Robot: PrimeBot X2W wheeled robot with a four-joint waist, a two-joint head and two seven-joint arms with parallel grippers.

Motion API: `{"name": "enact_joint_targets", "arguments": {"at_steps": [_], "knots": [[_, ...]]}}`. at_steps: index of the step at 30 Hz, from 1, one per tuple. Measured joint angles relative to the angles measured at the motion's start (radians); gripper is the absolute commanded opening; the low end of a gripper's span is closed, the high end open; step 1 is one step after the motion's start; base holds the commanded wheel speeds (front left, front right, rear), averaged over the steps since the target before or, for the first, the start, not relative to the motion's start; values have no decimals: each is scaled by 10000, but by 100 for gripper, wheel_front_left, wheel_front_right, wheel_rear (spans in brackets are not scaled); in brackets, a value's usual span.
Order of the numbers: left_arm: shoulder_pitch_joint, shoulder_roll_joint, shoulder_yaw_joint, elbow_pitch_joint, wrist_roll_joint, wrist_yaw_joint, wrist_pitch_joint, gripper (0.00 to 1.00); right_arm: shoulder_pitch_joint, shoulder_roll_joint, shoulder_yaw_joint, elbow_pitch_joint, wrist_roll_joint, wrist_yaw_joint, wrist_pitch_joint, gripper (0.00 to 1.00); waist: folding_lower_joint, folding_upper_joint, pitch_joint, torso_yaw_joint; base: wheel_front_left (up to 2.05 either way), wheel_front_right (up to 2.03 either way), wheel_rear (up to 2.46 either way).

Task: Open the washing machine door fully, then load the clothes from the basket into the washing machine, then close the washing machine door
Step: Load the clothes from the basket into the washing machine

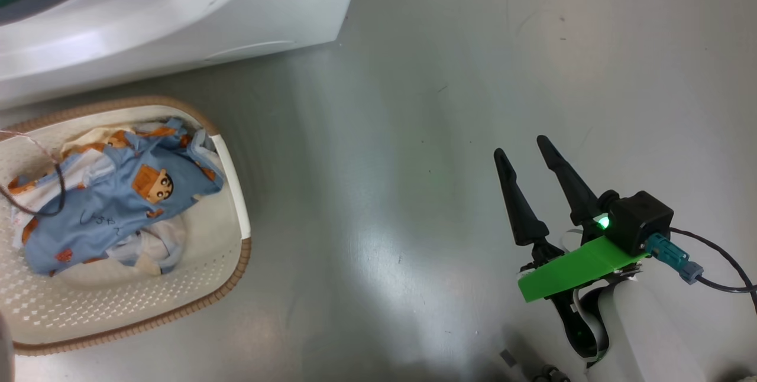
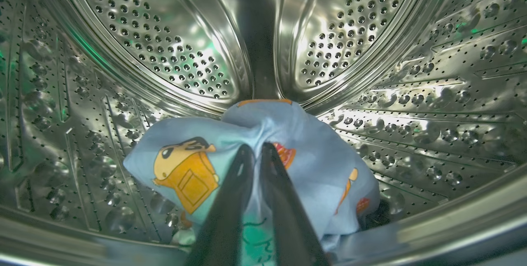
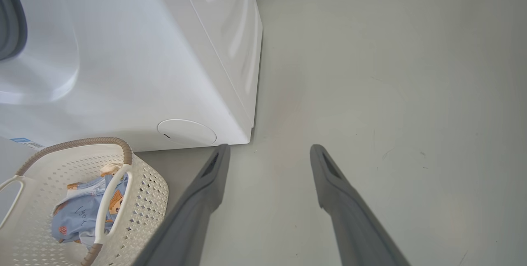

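My left gripper is inside the steel drum of the washing machine, shut on a light blue cartoon-print garment that bunches around the fingertips low in the drum. More of the clothes lie in the cream basket on the floor in front of the machine. My right gripper hangs open over bare floor, well right of the basket, with nothing between its fingers. The right wrist view has the same open gripper, the basket and the clothes. The washing machine door is out of view.
The machine's white front carries a small round flap low down, just behind the basket. Grey floor stretches to the right of the machine and basket. A thin cable loops over the clothes in the basket.
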Motion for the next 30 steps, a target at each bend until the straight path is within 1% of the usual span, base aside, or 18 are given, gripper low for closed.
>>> {"name": "enact_joint_targets", "arguments": {"at_steps": [7,15,20,30], "knots": [[-32,-2,-115,686,-104,-6,-90,100,-14,0,-2,15,2,0,0,100,0,0,-170,37,0,0,0],[18,-38,-353,823,-196,-81,-123,100,-16,0,-196,35,2,0,0,100,0,0,-428,147,0,0,0],[465,-151,-387,420,-322,-81,-132,100,-35,-2,-276,77,2,0,0,100,0,0,-681,255,0,0,0],[2331,-355,-550,-895,-844,-81,-134,100,-121,-6,-441,288,0,0,0,100,0,0,-1490,475,0,0,0]]}}
